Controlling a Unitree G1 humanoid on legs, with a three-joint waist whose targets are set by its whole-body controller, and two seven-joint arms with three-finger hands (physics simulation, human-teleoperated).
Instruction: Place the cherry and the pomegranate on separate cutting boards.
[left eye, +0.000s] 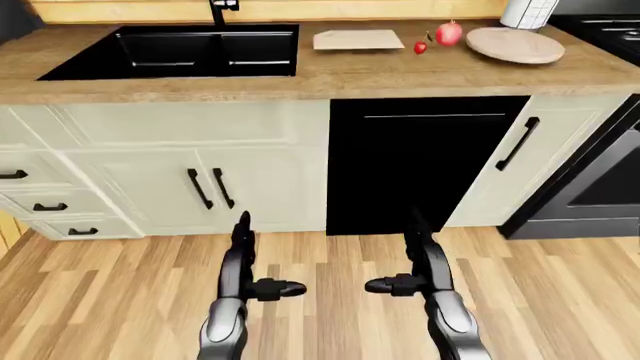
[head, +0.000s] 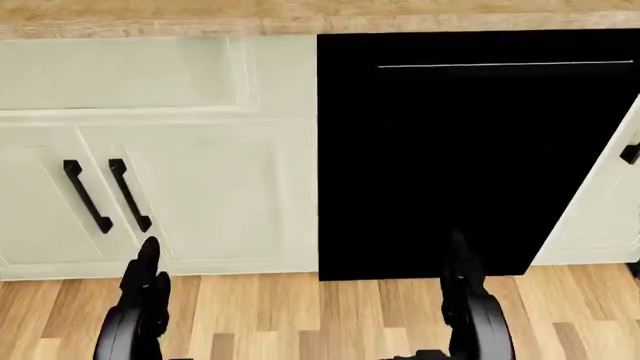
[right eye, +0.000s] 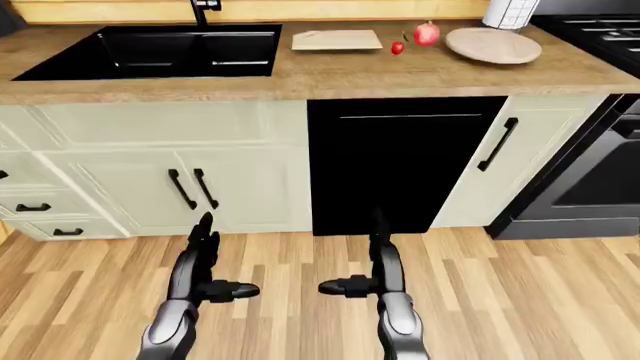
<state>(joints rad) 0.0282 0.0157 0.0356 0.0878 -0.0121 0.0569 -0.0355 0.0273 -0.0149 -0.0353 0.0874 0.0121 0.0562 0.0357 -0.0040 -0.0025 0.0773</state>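
So both hands are down low over the wood floor (left eye: 560, 300), nowhere near the counter. The left hand (left eye: 243, 262) sits at the bottom left of center in the left-eye view, fingers straight and spread with the thumb sticking out sideways toward the middle, holding nothing. The right hand (left eye: 415, 262) mirrors it at the bottom right of center, same deal: fingers extended, thumb poking inward, empty. All the task stuff is up along the top edge of the eye views on the wooden countertop (left eye: 330, 79). The cherry (left eye: 420, 47) is a tiny red thing just beside the pomegranate (left eye: 449, 33), which sits slightly up and to the right of it; can't tell whether they actually touch. Both rest on bare counter between the two boards. The rectangular cutting board (left eye: 358, 40) lies to their left, and the round cutting board (left eye: 515, 44) lies to their right, close to the pomegranate. Further left there's the black sink (left eye: 180, 51) with a faucet (left eye: 220, 10) above it. Below the counter, cream cabinets (left eye: 150, 165) with black handles fill the left side, a black dishwasher panel (left eye: 420, 161) sits in the middle, and a dark oven (left eye: 600, 187) shows at the right edge. The head view just shows cabinet doors and the black panel.
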